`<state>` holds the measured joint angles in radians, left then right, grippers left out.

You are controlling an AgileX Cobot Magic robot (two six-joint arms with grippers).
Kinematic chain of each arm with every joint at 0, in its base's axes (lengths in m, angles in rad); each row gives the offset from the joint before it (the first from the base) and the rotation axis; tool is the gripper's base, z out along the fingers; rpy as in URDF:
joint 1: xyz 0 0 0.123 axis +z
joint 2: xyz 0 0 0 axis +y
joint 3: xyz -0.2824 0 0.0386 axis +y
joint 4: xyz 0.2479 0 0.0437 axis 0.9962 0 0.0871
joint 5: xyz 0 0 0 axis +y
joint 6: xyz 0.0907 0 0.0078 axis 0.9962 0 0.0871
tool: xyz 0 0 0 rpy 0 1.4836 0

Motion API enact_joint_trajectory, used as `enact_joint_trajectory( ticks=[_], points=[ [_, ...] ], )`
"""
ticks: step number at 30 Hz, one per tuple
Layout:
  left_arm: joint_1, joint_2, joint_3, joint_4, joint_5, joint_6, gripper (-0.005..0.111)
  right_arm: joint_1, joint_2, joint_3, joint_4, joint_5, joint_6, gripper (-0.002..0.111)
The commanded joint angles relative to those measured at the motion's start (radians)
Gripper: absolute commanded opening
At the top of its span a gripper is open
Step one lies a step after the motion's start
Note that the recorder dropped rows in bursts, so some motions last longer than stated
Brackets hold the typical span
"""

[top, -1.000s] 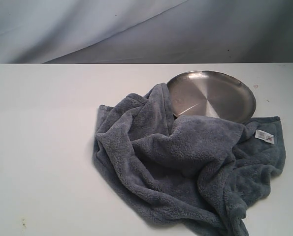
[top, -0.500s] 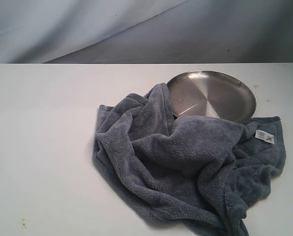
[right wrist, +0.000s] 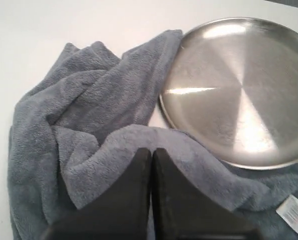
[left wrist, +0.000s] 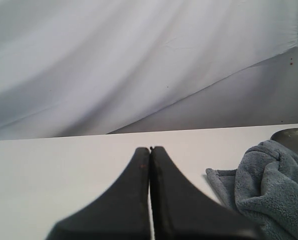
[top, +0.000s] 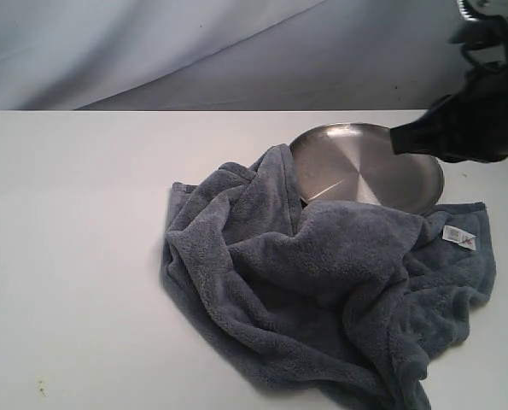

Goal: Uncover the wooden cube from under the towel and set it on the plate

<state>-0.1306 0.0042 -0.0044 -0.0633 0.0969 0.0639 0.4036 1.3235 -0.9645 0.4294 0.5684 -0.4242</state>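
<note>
1. My right pincer point(top: 395, 139) is pressed together, its fingers flat against each other with nothing between them. It enters the exterior view from the 2 o'clock corner, and its tip hangs over the plate's rim at about 2 o'clock of the plate.
2. My left pincer point(left wrist: 150, 150) is likewise pressed together and pinches nothing. It is held above the white table, with the edge of the towel off to one side.
3. The towel point(top: 322, 282), a blue-grey fleece, lies crumpled in a heap on the table point(top: 74, 256). Its small white label tag point(top: 458, 237) sits at 3 o'clock of the heap.
4. The plate point(top: 369, 162), a brushed-metal dish, lies at 1 o'clock of the towel. Towel folds lap over its rim from about 6 to 9 o'clock.
5. The wooden cube is hidden, and I cannot tell where under the towel it lies.
</note>
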Motion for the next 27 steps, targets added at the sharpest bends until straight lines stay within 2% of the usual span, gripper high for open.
enact_joint_trajectory(
  ticks=[1,10,18,23,27],
  points=[
    [0.002,-0.004,0.004,-0.002,-0.011,-0.002,0.0,0.072,0.096,-0.066,-0.066,-0.048,0.046,0.0],
    [0.002,-0.004,0.004,-0.002,-0.011,-0.002,0.0,0.157,0.243,-0.126,-0.132,-0.112,0.134,0.0],
    [0.002,-0.004,0.004,-0.002,-0.011,-0.002,0.0,0.166,0.314,-0.143,-0.177,-0.161,0.202,0.0],
    [0.002,-0.004,0.004,-0.002,-0.011,-0.002,0.0,0.166,0.345,-0.143,-0.416,-0.206,0.521,0.0],
    [0.002,-0.004,0.004,-0.002,-0.011,-0.002,0.0,0.166,0.36,-0.143,-0.442,-0.209,0.549,0.0]
  ],
)
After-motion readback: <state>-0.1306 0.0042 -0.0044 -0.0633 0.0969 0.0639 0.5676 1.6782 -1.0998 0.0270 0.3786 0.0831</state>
